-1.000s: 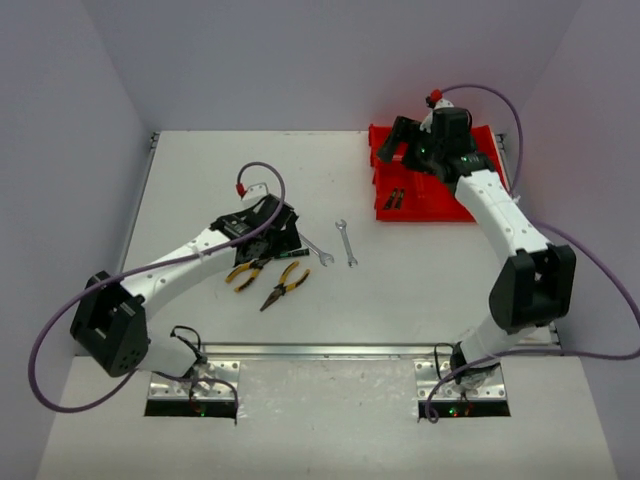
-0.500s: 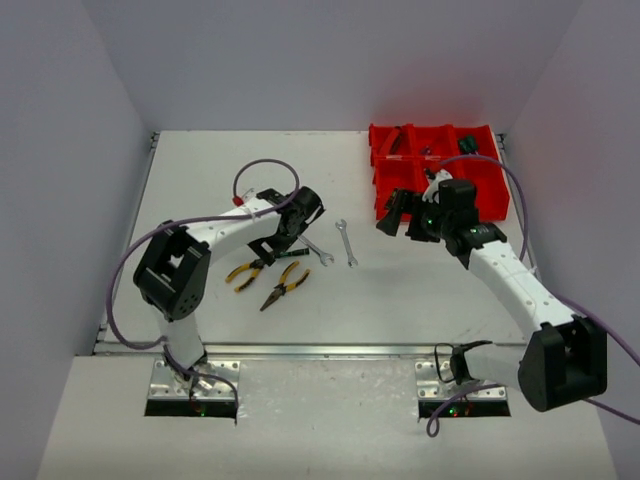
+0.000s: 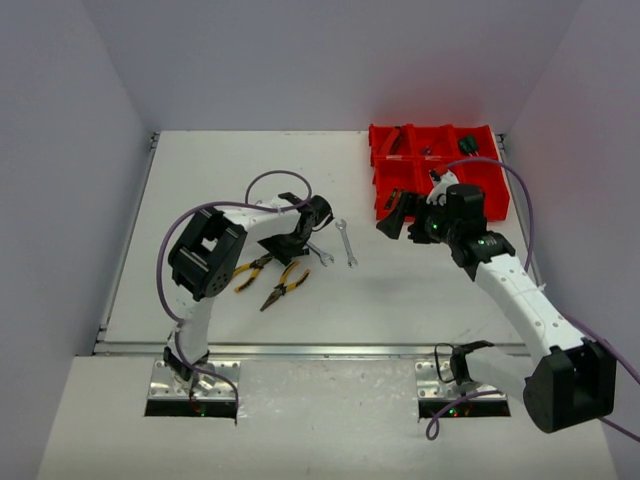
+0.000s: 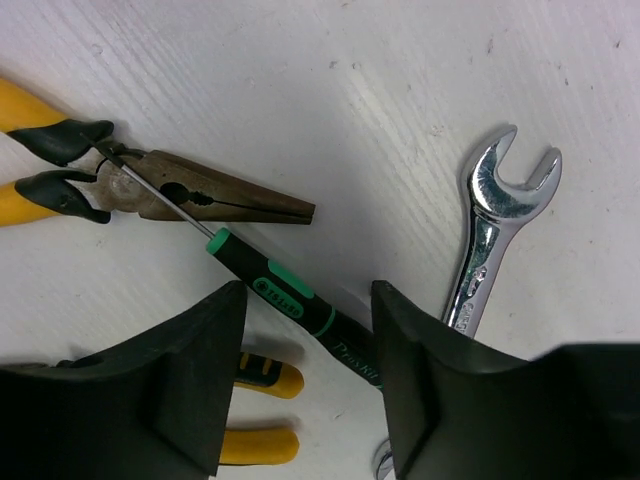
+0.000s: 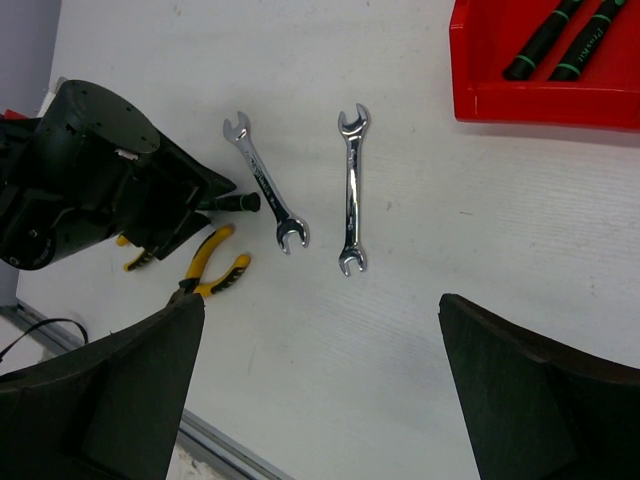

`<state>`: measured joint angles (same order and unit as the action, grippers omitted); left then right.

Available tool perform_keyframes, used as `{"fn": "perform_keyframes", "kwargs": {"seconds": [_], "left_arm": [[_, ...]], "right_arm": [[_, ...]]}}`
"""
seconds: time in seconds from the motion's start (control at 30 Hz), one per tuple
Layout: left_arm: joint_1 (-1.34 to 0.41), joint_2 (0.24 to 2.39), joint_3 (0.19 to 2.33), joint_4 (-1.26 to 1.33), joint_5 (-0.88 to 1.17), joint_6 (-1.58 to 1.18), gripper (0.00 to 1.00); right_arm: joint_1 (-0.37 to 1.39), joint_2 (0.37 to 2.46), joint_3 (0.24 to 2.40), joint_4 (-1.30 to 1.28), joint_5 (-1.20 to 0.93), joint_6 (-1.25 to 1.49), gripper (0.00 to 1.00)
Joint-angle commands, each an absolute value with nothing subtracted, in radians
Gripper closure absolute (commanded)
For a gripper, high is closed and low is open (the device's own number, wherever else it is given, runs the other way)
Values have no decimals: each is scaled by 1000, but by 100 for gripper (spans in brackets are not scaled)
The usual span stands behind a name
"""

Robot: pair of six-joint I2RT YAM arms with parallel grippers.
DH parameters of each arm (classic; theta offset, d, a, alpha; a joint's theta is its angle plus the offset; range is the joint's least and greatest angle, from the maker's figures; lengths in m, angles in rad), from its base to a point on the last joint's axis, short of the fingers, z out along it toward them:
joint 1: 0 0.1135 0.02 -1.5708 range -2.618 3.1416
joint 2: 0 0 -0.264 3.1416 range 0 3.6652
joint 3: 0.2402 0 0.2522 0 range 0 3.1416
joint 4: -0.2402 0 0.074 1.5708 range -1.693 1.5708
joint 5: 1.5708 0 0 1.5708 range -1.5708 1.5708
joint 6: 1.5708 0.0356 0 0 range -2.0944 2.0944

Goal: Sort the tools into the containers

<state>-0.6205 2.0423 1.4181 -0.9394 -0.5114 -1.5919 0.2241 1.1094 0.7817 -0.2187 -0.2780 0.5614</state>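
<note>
My left gripper (image 4: 308,300) is down on the table, its jaws astride the green-and-black screwdriver (image 4: 290,300). The handle runs slantwise under the right finger, and a gap shows at the left finger (image 4: 195,370). The screwdriver's shaft lies across brown needle-nose pliers (image 4: 215,195). A silver wrench (image 4: 490,240) lies just right of the jaws. My right gripper (image 5: 320,300) hangs wide open and empty above the table, near two wrenches (image 5: 263,180) (image 5: 351,190). The red containers (image 3: 435,170) stand at the back right and hold tools, among them two green-and-black screwdrivers (image 5: 560,40).
Two yellow-handled pliers (image 3: 250,272) (image 3: 284,285) lie just near of my left gripper (image 3: 300,240). The two wrenches (image 3: 320,252) (image 3: 346,243) lie between the grippers. A metal rail (image 3: 330,350) edges the table's near side.
</note>
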Motion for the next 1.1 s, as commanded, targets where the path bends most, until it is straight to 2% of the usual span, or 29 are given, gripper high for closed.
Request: {"fn": "perform_keyframes", "kwargs": {"seconds": [0.0, 0.03, 0.13, 0.33, 0.37, 0.43, 0.47, 0.57, 0.7, 0.77, 0.83, 0.97, 1.0, 1.07], "left_arm": [[-617, 2062, 1416, -908, -485, -1631, 62], [-617, 2060, 1411, -906, -480, -1632, 68], [-617, 2048, 1393, -896, -458, -1622, 80], [-617, 1942, 1357, -894, -469, -1632, 84], [-617, 1911, 1345, -888, -471, -1627, 85], [-620, 1860, 1324, -855, -478, -1610, 97], [-622, 1829, 1311, -835, -484, -1593, 100], [-637, 1732, 1276, -764, -515, -1525, 100], [-724, 1491, 1078, -315, -614, -1237, 100], [-753, 1354, 866, 111, -469, -964, 100], [-754, 1273, 692, 372, -244, -829, 100], [-756, 1202, 565, 654, 59, -679, 100], [-755, 1205, 552, 659, 118, -662, 100], [-755, 1232, 543, 734, 282, -640, 100]], "right_arm": [[222, 1075, 770, -169, -301, 572, 1], [222, 1075, 768, -166, -301, 574, 1], [222, 1079, 767, -162, -307, 577, 1], [222, 1089, 757, -146, -340, 588, 1], [222, 1090, 752, -129, -354, 591, 1], [223, 1096, 738, -82, -428, 608, 1], [222, 1101, 730, -55, -470, 616, 1], [222, 1129, 718, 6, -558, 644, 1], [222, 1131, 679, 146, -668, 734, 1], [223, 1131, 654, 244, -731, 798, 1], [227, 1154, 658, 298, -784, 845, 1], [254, 1198, 635, 420, -839, 943, 2], [263, 1199, 618, 472, -841, 948, 2], [303, 1215, 587, 602, -865, 1020, 8]]}}
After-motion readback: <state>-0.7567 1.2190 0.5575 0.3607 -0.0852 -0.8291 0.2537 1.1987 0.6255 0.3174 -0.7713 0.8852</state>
